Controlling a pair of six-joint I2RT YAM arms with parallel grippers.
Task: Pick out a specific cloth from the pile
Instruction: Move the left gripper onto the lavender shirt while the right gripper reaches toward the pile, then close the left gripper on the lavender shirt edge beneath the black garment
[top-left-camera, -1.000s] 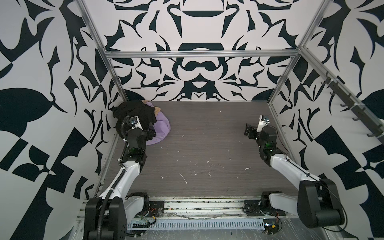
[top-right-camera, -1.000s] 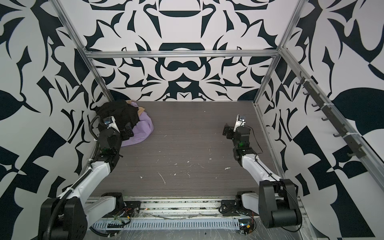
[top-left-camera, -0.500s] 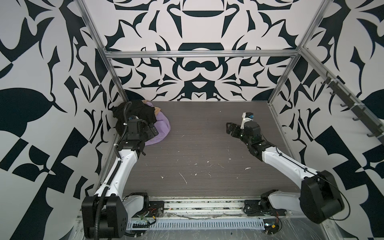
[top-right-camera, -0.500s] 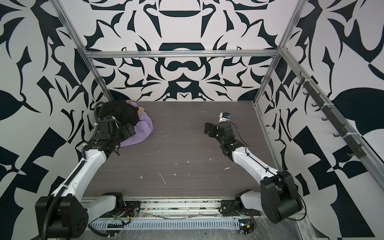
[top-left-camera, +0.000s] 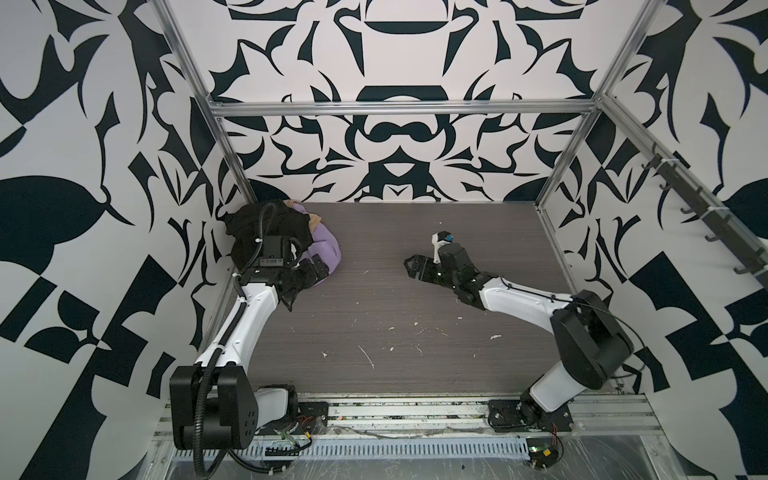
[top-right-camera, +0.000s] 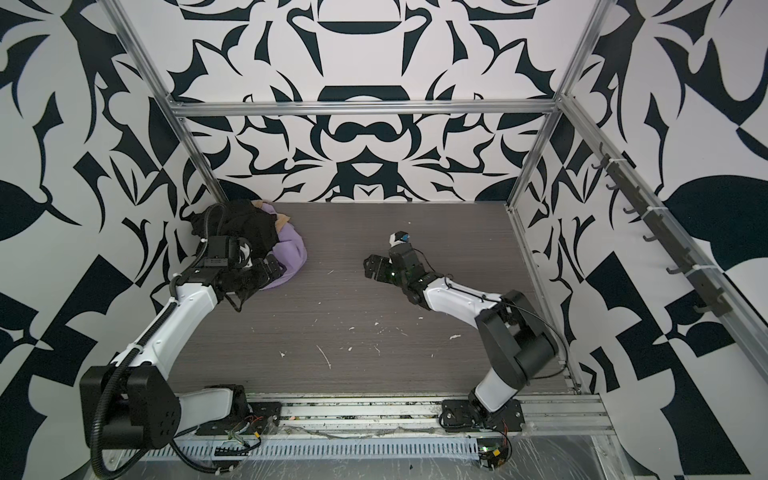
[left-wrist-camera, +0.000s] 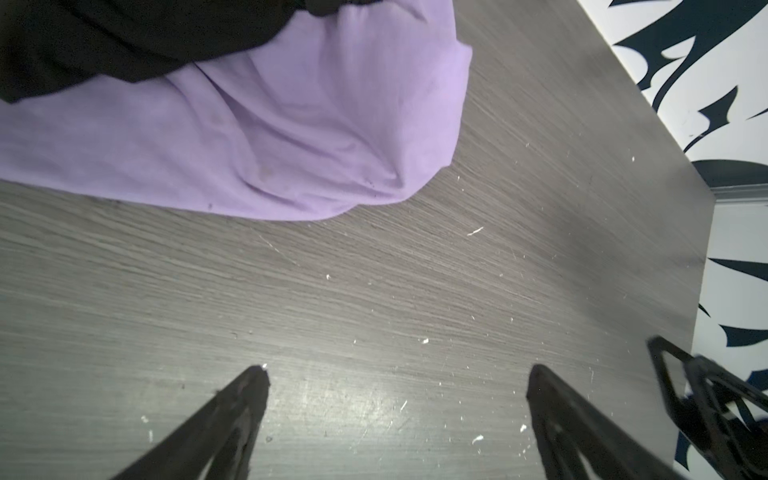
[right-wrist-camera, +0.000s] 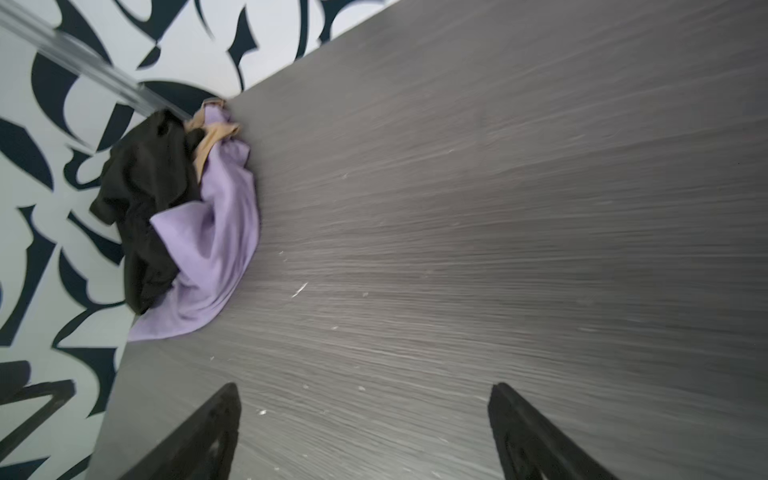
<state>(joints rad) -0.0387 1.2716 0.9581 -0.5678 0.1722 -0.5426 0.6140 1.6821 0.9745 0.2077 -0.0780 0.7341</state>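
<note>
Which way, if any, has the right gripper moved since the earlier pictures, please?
Yes. The right gripper has swung away from the far corner post on its side, toward the pile.

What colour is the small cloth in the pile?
The small cloth is tan; right wrist view shows it best.

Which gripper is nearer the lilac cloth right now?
Left. The left gripper, open, sits just short of the lilac cloth, not touching it. The right gripper, also open, hangs over the middle of the table, well away from it.
</note>
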